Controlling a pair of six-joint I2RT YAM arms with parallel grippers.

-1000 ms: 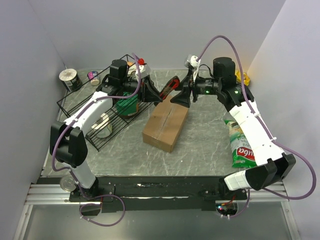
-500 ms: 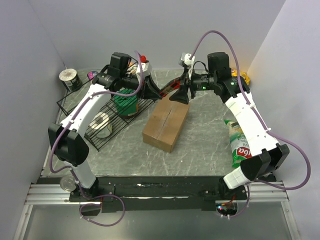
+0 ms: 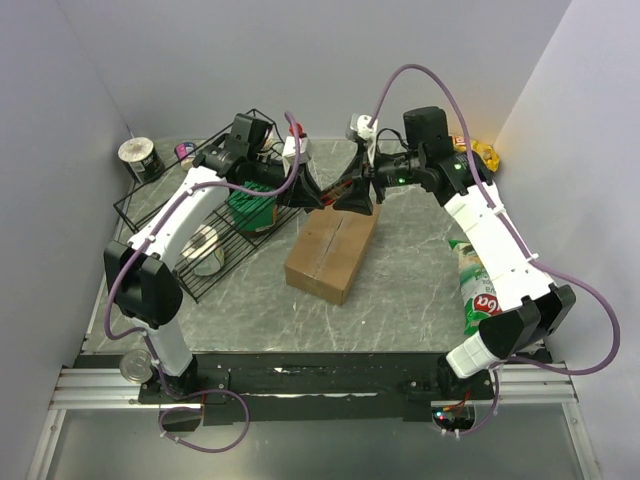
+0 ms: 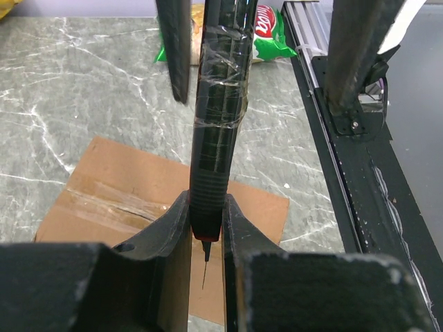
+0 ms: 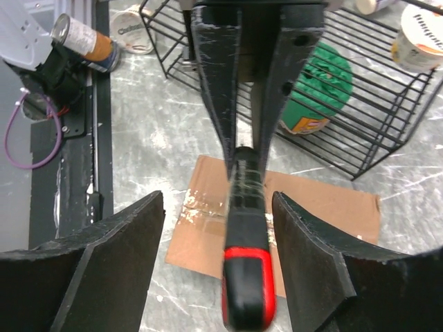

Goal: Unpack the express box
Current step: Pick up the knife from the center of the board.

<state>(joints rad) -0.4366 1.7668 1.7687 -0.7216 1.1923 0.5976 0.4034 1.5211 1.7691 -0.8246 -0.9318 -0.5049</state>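
Left wrist view: your left gripper (image 4: 206, 232) is clamped on the taped cutter (image 4: 220, 117), hovering over the box (image 4: 118, 200), which lies shut (tape seam intact) on the table (image 3: 400, 290). The right gripper (image 5: 218, 207) straddles the cutter's red end, fingers apart. You're likely readying the blade; next, close on it squarely, then meet the seam.

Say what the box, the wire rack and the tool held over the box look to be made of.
Express box: matte brown cardboard, with a glossy tape strip along its seam. Wire rack: thin rods, black coated, probably metal. Tool: black body with a red end, likely plastic, wrapped in shiny crinkled clear film; thin metal-looking tip.
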